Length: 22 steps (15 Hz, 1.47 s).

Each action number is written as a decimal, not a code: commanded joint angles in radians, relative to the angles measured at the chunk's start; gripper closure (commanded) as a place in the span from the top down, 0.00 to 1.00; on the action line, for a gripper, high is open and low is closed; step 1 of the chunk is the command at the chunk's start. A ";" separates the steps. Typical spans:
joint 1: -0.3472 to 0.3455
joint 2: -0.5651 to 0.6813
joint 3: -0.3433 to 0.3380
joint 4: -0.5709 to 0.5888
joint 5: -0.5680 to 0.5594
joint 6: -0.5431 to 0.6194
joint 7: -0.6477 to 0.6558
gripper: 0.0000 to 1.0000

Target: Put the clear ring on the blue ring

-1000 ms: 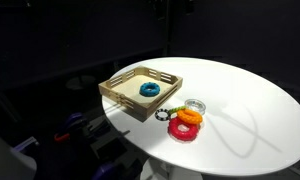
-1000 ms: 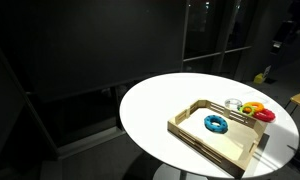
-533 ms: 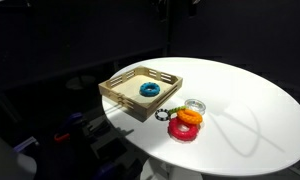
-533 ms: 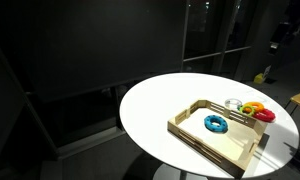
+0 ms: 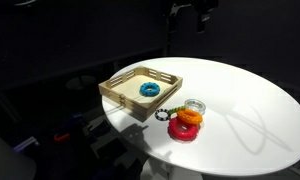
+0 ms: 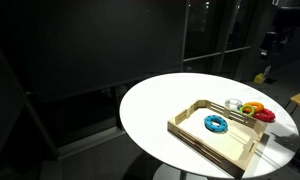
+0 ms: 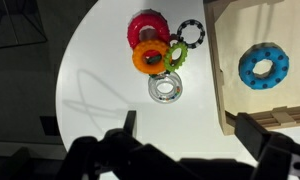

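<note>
- The arm hangs high over the white round surface (image 7: 100, 60), claw (image 7: 188, 125) pointing straight down, spread wide, gripping nothing.
- The small clear plastic ring (image 7: 166, 87) lies flat on the surface, just beside the orange ring (image 7: 150, 56), at its 5 o'clock.
- The teal-blue donut ring (image 7: 263, 66) sits inside the wooden tray (image 7: 219, 60), roughly 2 o'clock from the clear one.

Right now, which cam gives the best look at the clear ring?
Wrist view: it looks straight down on the clear ring, whole outline visible on the white table beside the orange ring. Both exterior views show the ring only as a small pale glint.
</note>
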 commanded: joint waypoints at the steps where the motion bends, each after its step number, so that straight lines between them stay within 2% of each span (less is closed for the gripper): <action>1: -0.002 0.089 -0.025 0.044 0.004 0.024 -0.015 1.00; 6: -0.014 0.196 -0.051 0.060 -0.021 0.092 -0.008 1.00; 11: -0.017 0.275 -0.071 0.096 -0.025 0.088 0.003 1.00; 12: -0.012 0.247 -0.067 0.060 -0.005 0.094 -0.003 1.00; 22: -0.015 0.310 -0.072 0.109 0.012 0.092 0.004 1.00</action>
